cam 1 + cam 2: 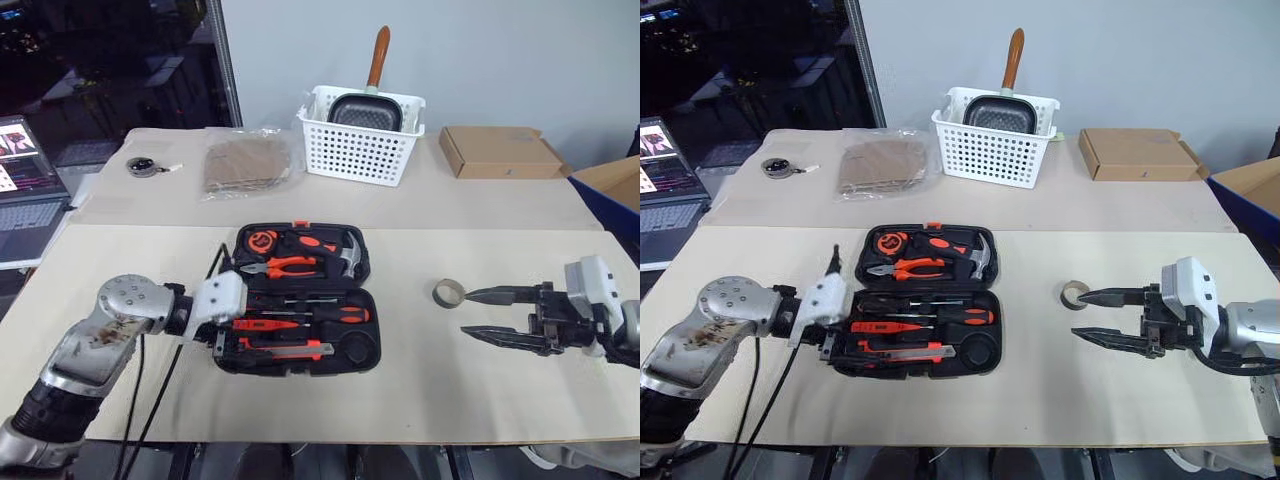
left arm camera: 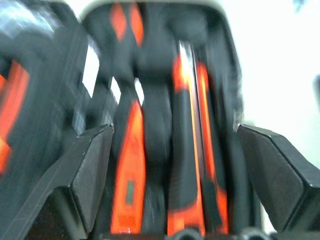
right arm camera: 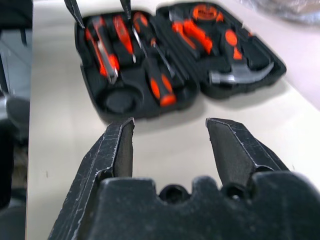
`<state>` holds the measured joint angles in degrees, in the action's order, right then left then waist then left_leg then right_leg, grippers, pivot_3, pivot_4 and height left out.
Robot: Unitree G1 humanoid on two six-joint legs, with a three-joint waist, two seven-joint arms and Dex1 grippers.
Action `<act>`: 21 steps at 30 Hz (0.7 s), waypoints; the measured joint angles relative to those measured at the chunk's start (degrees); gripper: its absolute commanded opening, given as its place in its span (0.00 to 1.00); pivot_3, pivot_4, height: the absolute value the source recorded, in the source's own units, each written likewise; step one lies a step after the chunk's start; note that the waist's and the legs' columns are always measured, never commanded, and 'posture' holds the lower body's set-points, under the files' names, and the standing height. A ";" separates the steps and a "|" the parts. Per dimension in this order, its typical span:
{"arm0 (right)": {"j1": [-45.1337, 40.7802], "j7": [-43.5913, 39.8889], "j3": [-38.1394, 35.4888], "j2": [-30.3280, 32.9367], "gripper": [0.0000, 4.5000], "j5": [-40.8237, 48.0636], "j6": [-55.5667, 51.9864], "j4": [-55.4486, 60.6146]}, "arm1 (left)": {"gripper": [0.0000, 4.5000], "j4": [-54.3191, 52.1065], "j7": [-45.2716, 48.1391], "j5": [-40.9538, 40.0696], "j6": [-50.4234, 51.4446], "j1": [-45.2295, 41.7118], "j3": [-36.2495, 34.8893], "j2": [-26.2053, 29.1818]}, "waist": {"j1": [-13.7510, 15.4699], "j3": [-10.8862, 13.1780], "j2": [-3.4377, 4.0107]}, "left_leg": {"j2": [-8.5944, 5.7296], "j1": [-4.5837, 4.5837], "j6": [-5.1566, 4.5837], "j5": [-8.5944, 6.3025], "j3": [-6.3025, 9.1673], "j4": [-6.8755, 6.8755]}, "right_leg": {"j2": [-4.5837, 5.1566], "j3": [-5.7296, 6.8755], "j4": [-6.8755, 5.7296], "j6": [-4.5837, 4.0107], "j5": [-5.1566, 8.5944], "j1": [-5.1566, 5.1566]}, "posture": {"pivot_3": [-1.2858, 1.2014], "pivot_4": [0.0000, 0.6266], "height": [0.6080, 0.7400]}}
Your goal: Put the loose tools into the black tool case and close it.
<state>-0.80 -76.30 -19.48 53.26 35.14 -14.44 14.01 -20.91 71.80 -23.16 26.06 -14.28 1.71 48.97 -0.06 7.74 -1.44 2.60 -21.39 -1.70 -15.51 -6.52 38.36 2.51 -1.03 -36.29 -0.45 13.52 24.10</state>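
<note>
Left hand released, fingers spread over tools seated in black tool case. Right hand released, tape roll well below its fingers on bench. Risk: finger nudges roll away, missed grasp.

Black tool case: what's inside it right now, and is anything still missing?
In the black tool case, the far half holds pliers and a hammer; the near half holds screwdrivers, a red tester and a utility knife. Its round slot is empty; the tape roll lies outside. The left gripper covers the near-left edge.
</note>
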 measured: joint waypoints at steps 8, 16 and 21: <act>-1.12 0.65 0.78 -0.20 0.60 1.47 -1.67 1.35 | 0.15 -2.80 -6.79 0.16 -1.16 8.42 4.00 -6.78 | 0.26 -0.03 0.05 | 0.00 0.10 0.03 0.02 0.01 0.00 | -0.04 -0.02 -0.06 -0.02 -0.02 -0.06 | 0.52 0.24 1.00; 0.21 -0.25 -0.04 1.09 0.60 2.16 -2.89 2.42 | 0.02 3.90 -9.22 1.24 -4.46 11.35 5.06 -10.62 | 0.38 -0.07 0.11 | 0.00 0.09 0.03 0.01 0.00 -0.02 | -0.03 -0.05 -0.03 -0.02 -0.01 -0.05 | 0.52 0.24 1.00; 2.11 -1.01 -1.98 1.56 0.60 2.18 -2.95 2.49 | 0.02 4.78 -9.67 -0.22 -3.62 12.98 4.20 -10.82 | 0.26 -0.27 0.43 | 0.00 0.22 0.02 0.01 -0.03 -0.03 | -0.01 -0.10 -0.02 -0.02 -0.01 -0.16 | 0.52 0.24 1.00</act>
<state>1.31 -77.32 -21.46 54.82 37.32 -17.38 16.50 -16.13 62.13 -23.38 22.44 -1.29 5.91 38.15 0.19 7.47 -1.01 2.60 -21.17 -1.69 -15.50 -6.55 38.33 2.50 -1.13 -36.32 -0.47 13.51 23.94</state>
